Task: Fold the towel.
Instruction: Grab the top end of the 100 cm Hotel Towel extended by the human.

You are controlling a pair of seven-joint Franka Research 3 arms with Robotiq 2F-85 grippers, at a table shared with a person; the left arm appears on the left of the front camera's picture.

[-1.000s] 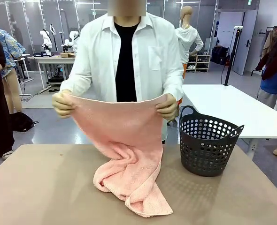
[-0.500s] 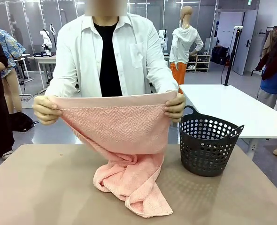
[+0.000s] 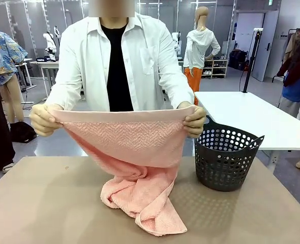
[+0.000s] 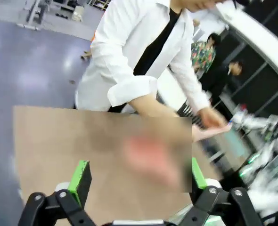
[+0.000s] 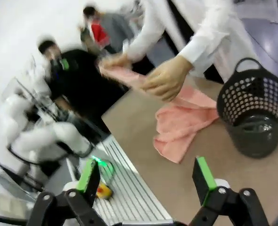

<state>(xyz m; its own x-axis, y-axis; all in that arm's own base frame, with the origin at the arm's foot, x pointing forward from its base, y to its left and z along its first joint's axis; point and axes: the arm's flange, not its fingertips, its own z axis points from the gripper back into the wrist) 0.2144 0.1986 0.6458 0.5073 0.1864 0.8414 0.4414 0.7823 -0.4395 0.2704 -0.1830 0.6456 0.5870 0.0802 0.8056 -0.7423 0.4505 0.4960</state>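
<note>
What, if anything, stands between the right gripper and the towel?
Nothing visible does. In the right wrist view, bare table lies between the open right gripper and the towel; the basket stands beside it, and a person's hands hold its top edge.

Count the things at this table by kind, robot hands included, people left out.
Pink towel: 1
Dark basket: 1
Robot hands: 2, left robot hand and right robot hand
Total: 4

free: table (image 3: 43, 203) left side | blocked: towel (image 3: 135, 152) held up and heaped centre, basket (image 3: 225, 157) right
</note>
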